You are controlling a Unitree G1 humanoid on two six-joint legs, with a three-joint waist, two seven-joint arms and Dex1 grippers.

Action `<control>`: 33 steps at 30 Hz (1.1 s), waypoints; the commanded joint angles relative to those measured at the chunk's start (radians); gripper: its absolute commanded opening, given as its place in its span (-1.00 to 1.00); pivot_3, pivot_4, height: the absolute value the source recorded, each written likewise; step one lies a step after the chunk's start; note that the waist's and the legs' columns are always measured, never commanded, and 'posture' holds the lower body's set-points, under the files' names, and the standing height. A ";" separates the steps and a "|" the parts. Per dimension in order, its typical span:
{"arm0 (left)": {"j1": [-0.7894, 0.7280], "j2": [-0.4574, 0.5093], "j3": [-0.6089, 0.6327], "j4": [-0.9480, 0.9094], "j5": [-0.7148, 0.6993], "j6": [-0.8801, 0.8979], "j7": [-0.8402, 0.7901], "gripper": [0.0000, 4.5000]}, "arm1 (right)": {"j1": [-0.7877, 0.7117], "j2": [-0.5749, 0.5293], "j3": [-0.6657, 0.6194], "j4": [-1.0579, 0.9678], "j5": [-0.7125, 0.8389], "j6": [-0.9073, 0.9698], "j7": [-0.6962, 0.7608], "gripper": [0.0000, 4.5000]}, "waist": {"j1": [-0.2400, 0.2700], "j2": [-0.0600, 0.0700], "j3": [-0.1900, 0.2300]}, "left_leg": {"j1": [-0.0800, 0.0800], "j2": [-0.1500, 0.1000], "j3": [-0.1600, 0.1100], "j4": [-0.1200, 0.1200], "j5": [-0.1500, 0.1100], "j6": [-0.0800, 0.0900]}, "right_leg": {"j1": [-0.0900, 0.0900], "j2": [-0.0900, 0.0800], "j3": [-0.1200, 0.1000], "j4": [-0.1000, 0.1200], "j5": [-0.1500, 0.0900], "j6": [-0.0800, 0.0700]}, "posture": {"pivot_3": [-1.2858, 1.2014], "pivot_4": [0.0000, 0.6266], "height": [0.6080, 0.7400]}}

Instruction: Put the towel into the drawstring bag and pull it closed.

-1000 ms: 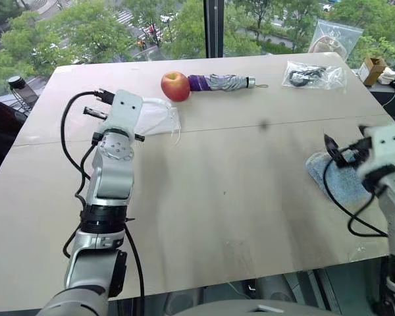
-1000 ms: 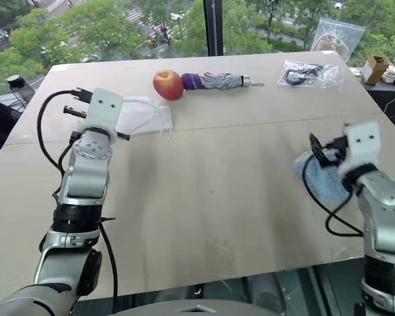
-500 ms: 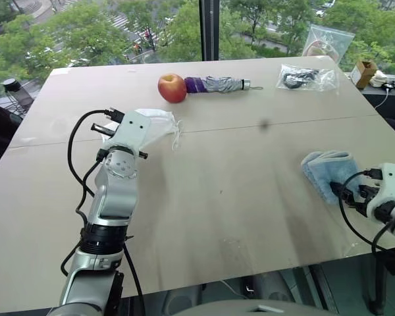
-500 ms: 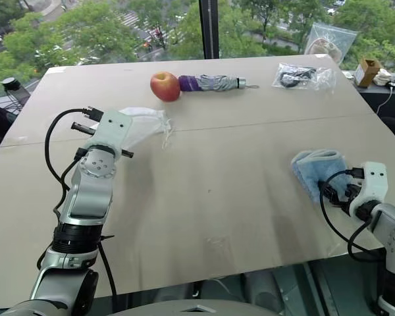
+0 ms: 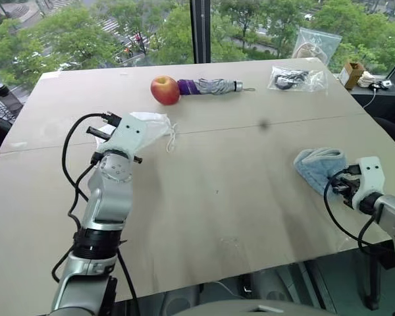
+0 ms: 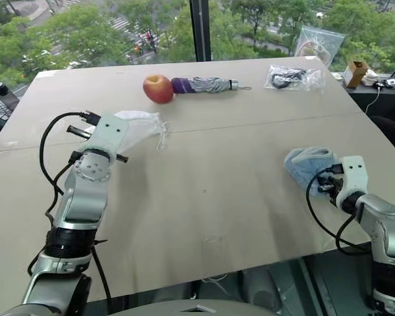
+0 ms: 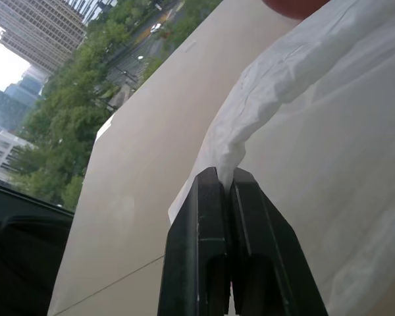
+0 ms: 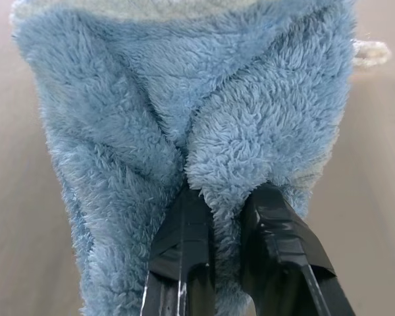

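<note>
So on the left side of the head view, the left gripper (image 7: 224, 181) has its two black fingers squeezed together on a bunched fold of the drawstring bag (image 5: 151, 125), and the rest of that thin white pouch spreads out just past the fingertips toward the upper middle of the frame, lying on the table (image 5: 224, 197) with its cord loop trailing off its right edge. Up top, beyond the bag, there's a red apple (image 5: 165, 90) touching the purple end of a folded umbrella (image 5: 210, 85), and further right a clear plastic bag (image 5: 296, 78) with dark stuff in it. Over at the right edge, the towel (image 5: 319, 168) sits crumpled on the table, and the right gripper (image 8: 230, 191) is pinched onto its near side: the fuzzy blue pile bulges up between and around the fingers (image 8: 280, 230), which are nearly closed.
</note>
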 commanded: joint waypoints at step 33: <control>-0.296 -0.263 0.423 -0.196 -0.742 0.645 -0.229 -1.00 | -0.446 0.551 0.310 -0.128 0.457 0.005 -0.076 -1.00 | 0.015 0.018 0.011 | -0.022 -0.007 -0.009 -0.001 0.001 -0.002 | -0.021 -0.003 -0.008 0.004 0.006 0.002 | 0.03 -0.52 1.00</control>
